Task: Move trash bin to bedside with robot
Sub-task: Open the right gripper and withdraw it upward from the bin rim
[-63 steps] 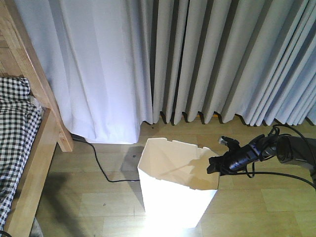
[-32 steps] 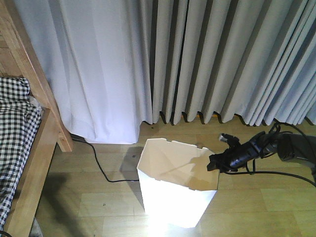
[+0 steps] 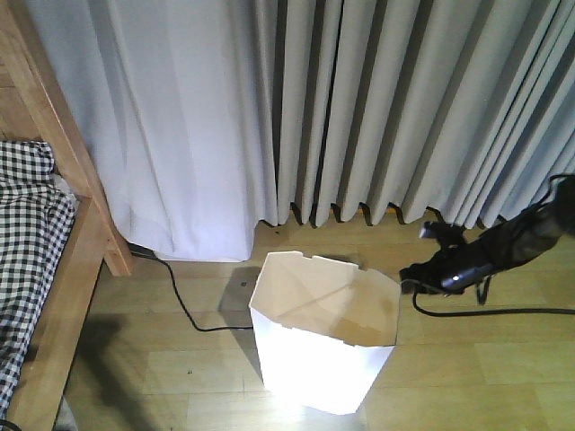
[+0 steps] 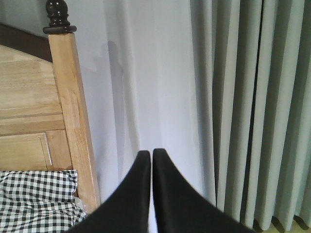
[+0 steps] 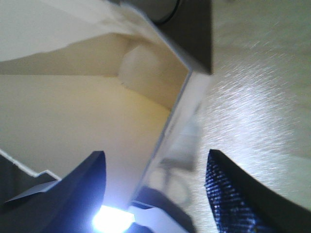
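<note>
Here the curtains (image 3: 359,108) fill the upper frame of the front view, and the bed (image 3: 40,269) with its checked bedding runs down the left edge. The bin (image 3: 323,337) stands upright on the wood floor at lower centre, well apart from the bed, with a black cable (image 3: 180,301) lying between them. So the move to the bedside looks not yet done.

The right gripper (image 3: 422,269) sits at mid right, just beside the bin's right rim. In the right wrist view its fingers (image 5: 228,194) are spread wide, one over the cream inside and one outside the wall, which runs up between them; nothing is gripped. The left gripper (image 4: 148,194) points at the bedpost and curtain, its fingers pressed together on nothing.

The risks I see: the wall is thin, so a pinch near the rim may buckle it or slip off. Pulling high on a light tapered bin could tip it. The floor cable lies across the likely path and could snag the base.
</note>
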Motion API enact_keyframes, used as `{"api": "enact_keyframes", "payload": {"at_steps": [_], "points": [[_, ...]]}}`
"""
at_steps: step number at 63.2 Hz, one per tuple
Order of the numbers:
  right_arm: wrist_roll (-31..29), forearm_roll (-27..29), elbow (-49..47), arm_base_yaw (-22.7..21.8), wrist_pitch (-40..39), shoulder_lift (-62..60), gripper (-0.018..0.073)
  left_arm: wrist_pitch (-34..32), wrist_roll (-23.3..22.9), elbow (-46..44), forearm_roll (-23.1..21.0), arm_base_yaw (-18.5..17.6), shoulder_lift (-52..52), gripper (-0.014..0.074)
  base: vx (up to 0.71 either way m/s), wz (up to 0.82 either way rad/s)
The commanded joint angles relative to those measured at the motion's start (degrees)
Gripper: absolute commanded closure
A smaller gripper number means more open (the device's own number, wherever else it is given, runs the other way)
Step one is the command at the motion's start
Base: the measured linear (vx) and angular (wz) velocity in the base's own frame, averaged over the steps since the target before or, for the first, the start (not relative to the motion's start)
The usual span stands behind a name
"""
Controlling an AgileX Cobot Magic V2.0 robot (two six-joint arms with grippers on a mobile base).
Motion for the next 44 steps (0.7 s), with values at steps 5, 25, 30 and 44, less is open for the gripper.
{"api": "enact_keyframes", "payload": {"at_steps": [5,25,30,44], "points": [[-6.46,1.81,10.93,-0.2,-6.05,-16.14,0.012,-4.24,-0.79,0.7,-0.59,-0.01,-0.42,0.0603,0.0,0.0],[-7.61,2.44,28.85,-0.2,-11.46,-45.09,0.012,-4.24,-0.79,0.7,-0.59,-0.01,-0.42,0.0603,0.0,0.0],[-7.43,2.8,32.14,-0.2,-11.35,-53.04,0.012,-4.24,-0.79,0.7,-0.59,-0.01,-0.42,0.0603,0.0,0.0],[-6.4,3.03,39.85,-0.2,-11.41,-75.59,0.012,-4.24,-0.79,0.7,-0.59,-0.01,-0.42,0.0603,0.0,0.0]]}}
